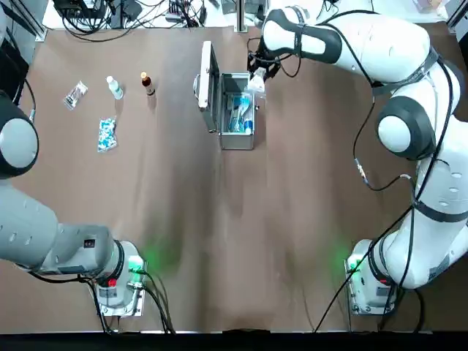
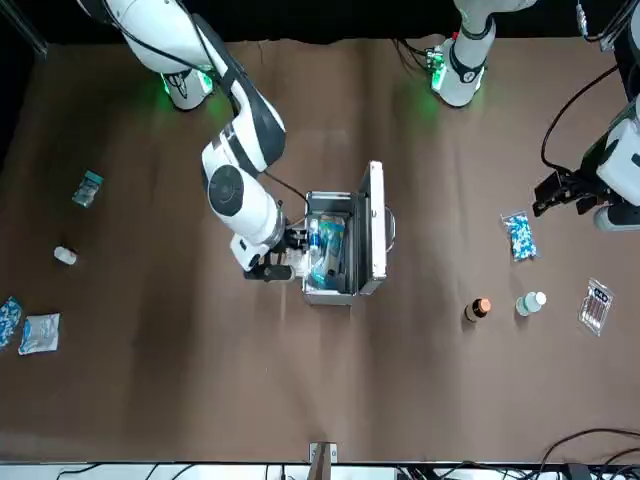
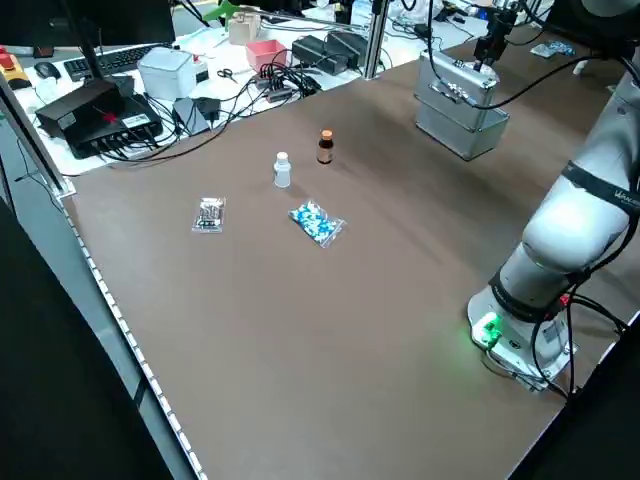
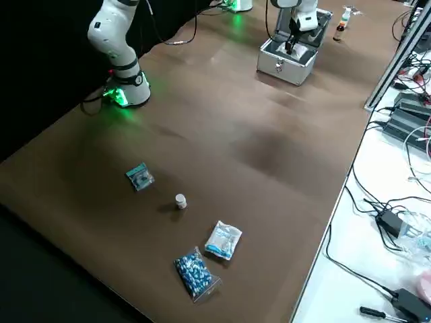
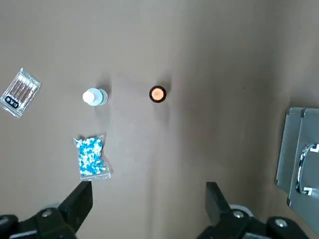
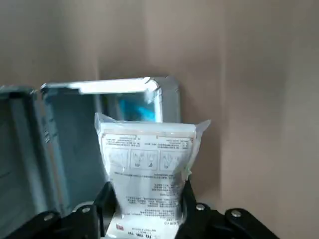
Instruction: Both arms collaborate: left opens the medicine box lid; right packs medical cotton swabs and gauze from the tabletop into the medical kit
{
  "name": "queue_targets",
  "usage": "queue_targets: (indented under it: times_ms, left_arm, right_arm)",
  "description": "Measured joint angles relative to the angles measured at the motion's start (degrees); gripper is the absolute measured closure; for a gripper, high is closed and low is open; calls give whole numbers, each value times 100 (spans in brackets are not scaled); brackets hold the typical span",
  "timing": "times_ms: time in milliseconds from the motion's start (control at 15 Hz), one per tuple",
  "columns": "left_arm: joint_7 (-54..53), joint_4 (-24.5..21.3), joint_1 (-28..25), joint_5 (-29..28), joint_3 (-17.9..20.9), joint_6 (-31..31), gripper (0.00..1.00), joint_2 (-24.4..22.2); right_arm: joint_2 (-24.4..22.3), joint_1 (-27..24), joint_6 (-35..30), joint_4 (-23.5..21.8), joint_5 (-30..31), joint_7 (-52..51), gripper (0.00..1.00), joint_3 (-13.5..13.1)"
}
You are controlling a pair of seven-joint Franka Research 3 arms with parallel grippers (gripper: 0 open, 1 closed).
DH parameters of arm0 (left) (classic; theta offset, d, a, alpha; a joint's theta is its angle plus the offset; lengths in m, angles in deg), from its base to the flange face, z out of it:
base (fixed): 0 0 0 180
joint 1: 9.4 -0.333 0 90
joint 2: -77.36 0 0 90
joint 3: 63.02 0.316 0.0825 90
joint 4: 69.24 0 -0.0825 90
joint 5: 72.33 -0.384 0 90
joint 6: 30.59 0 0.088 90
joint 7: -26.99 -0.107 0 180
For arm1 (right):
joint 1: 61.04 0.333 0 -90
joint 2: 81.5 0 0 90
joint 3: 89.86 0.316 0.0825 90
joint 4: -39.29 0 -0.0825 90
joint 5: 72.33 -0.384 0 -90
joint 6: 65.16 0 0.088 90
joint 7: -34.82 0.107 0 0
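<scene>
Near the top centre of the top view, my right gripper [image 1: 256, 82] is closed on a gauze packet [image 6: 147, 172], just above the open medical kit [image 1: 237, 113]. My left gripper [image 5: 147, 199], fingers apart, holds nothing at the left edge.

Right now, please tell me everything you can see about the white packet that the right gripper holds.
The white packet is a flat, sealed pouch of clear plastic with a white printed insert showing small diagrams and text. It is pinched near its upper end by the right gripper, hanging above the open metal case, near its far end. Nothing else touches it.
</scene>
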Motion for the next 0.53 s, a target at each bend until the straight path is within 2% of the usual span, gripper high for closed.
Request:
queue_targets:
  times_ms: [400, 533]
  left_arm:
    - [0, 0, -43, 0, 4, -13, 0, 0]
    - [0, 0, -58, 0, 5, -14, 0, 0]
  right_arm:
    - [4, 437, 75, 4, -179, 256, 34, 5]
    - [15, 496, 210, 3, -180, 363, 18, 5]
